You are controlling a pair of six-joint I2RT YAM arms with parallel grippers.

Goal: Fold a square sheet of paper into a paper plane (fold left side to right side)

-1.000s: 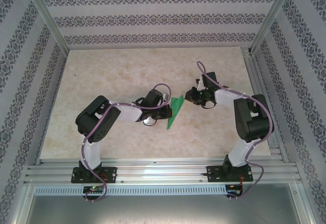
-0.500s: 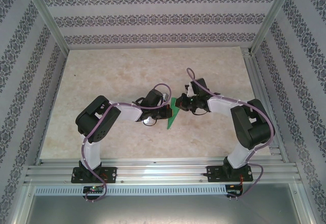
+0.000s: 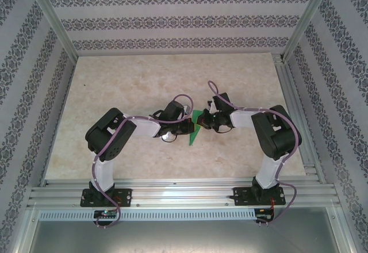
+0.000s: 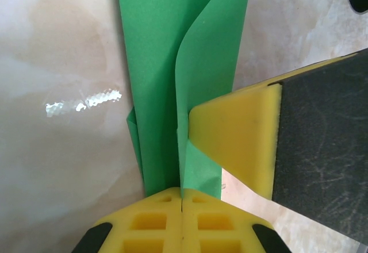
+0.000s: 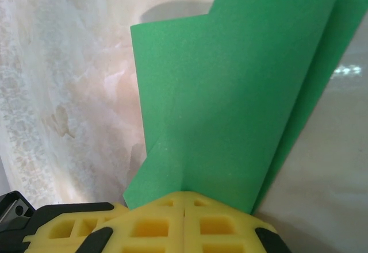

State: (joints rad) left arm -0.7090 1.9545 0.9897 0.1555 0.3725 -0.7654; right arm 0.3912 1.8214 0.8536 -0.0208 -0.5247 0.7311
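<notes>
The square sheet of paper (image 3: 193, 135) is folded into a narrow green shape with a centre crease and lies at mid-table. In the left wrist view the paper (image 4: 155, 63) runs up from my left gripper (image 4: 182, 194), whose yellow pads are shut on its near end. My right gripper (image 5: 184, 198) is shut on the paper (image 5: 230, 92) from the opposite side. Seen from above, the left gripper (image 3: 188, 127) and right gripper (image 3: 202, 121) meet at the paper. One yellow right finger (image 4: 236, 144) presses against the paper's flap.
The marble tabletop (image 3: 144, 80) stretches wide to the left and behind the arms. Patterned walls enclose it on three sides. An aluminium rail (image 3: 294, 115) borders the right edge, and a frame rail (image 3: 184, 191) runs along the front by the arm bases.
My right arm swung left to the paper and its gripper closed on it. The left gripper kept its hold and stayed put.
</notes>
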